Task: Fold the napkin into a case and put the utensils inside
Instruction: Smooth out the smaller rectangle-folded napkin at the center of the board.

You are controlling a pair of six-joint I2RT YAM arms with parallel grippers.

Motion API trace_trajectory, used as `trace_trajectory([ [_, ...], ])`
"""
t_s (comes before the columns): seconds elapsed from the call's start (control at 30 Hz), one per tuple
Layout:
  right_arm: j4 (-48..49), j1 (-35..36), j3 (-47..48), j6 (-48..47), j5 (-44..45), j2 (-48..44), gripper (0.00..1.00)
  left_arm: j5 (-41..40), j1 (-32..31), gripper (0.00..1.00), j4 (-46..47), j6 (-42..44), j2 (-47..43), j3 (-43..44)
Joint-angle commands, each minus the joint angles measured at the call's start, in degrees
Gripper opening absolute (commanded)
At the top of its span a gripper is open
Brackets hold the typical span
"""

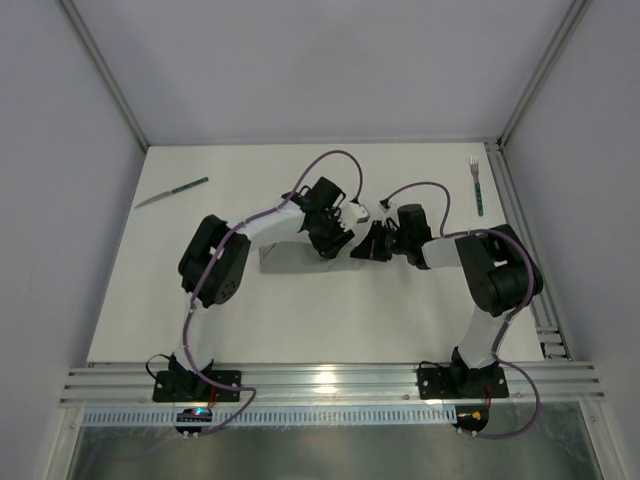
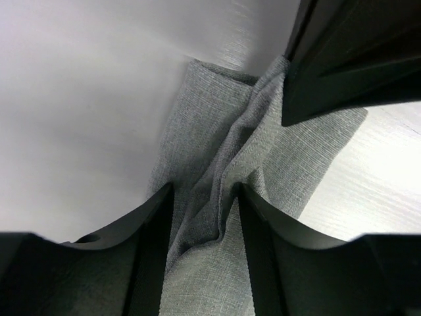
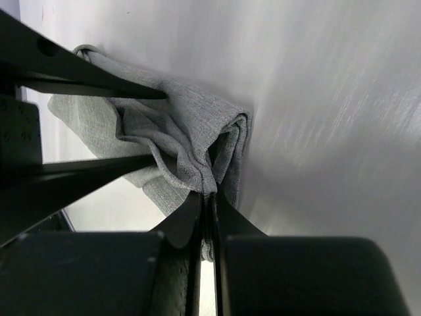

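Your left arm [image 1: 215, 262] and right arm [image 1: 497, 268] bent inward, meeting mid-worktop [image 1: 400, 310] over the bunched grey napkin [image 1: 285, 257]. Your right pincer [image 3: 207, 195] pinched a napkin fold tight. Your left pincer [image 2: 204, 191] stood half-wide astride a ridge.

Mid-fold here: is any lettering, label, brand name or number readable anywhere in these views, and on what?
No text can be read in any view.
The napkin: plain grey weave, no label or print showing.
The knife and the fork: too small to show any marking.
Faint marks on the dark housing at the left edge of the right wrist view: too blurred to read.
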Motion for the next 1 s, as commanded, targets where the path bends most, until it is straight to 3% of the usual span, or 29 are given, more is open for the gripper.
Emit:
trace_trajectory([
  [0.0,-0.5,0.2,2.7,1.2,1.9,1.1,0.03,2.2,0.2,0.49,-2.6,-2.7,-6.3,2.5],
  [0.17,-2.6,0.1,3.4,2.3,2.9,1.5,0.03,1.9,0.3,0.49,-7.7,-3.0,-14.8,1.0],
  [0.23,-3.4,0.1,4.1,2.5,2.7,2.0,0.03,2.0,0.9,0.42,-10.4,-3.2,-16.8,0.5],
  [0.4,-5.3,0.1,5.8,2.9,3.1,2.4,0.03,-4.9,1.6,0.07,-10.9,0.0,-18.3,-8.5],
  [0.53,-7.0,0.2,6.4,2.0,3.5,2.4,0.03,-7.9,5.1,0.06,-9.6,1.6,-15.8,-14.3],
  [0.83,-9.5,0.1,6.9,0.3,3.2,2.6,0.03,-8.9,14.2,0.08,-4.5,-2.0,-9.8,-14.4],
  [0.97,-11.6,0.2,7.6,-1.6,3.4,1.7,0.16,-5.5,16.5,0.08,-5.0,-3.5,-7.0,-15.7],
])
